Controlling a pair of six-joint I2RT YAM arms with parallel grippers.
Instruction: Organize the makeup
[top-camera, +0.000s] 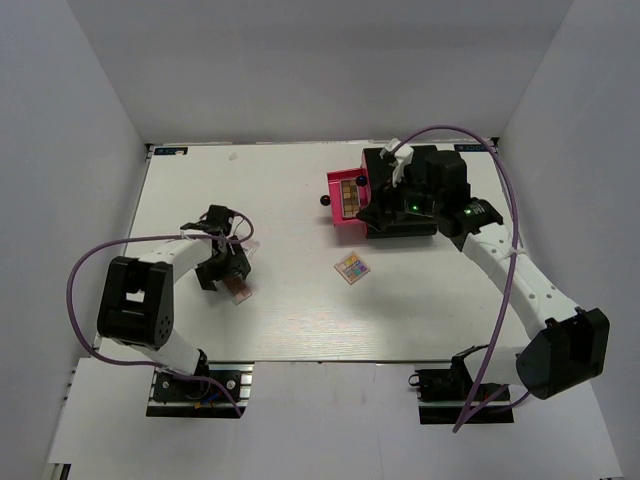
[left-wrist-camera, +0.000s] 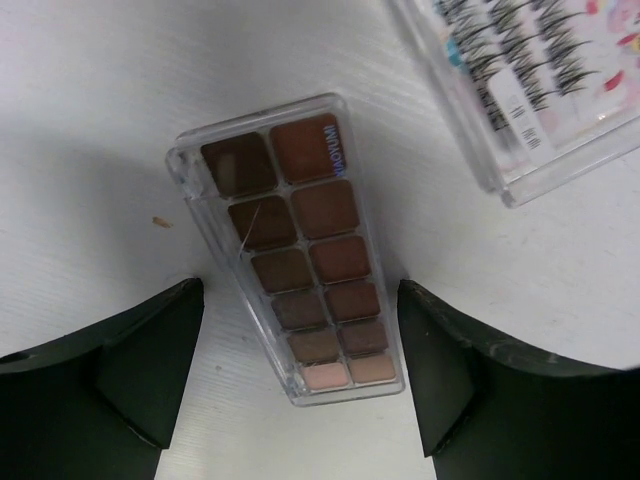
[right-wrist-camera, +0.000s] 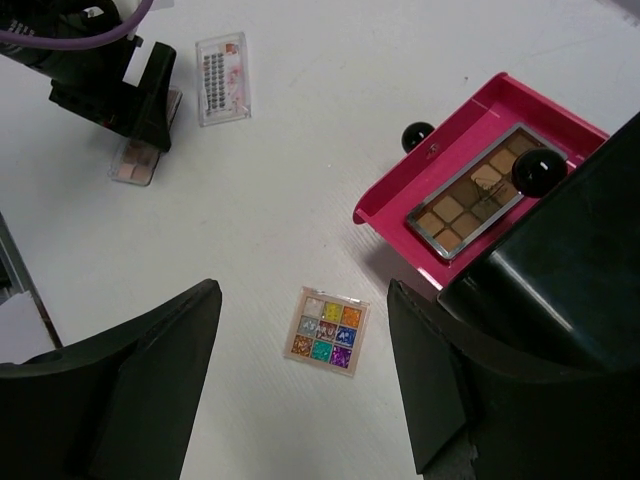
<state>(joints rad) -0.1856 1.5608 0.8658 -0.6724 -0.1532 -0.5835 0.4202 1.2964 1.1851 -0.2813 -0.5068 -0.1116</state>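
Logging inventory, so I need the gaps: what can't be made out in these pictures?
Lash case, left wrist view: cut off by top and right edges.
Palette in pink drawer, right wrist view: one corner behind a black knob.
Brown palette, top view: partly under left gripper, pans too small to tell.

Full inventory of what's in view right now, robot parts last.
brown palette: 1, brown shades, table left, between the left fingers
lash case: 1, clear, beside brown palette
square palette: 1, multicolour, table centre
tan palette: 1, tan shades, in the open drawer
drawer: 1, pink, pulled out of box
knobs: 2 seen, black, by drawer
box: 1, black, far right
table: 1, white
left gripper: open, over brown palette
right gripper: open, above drawer
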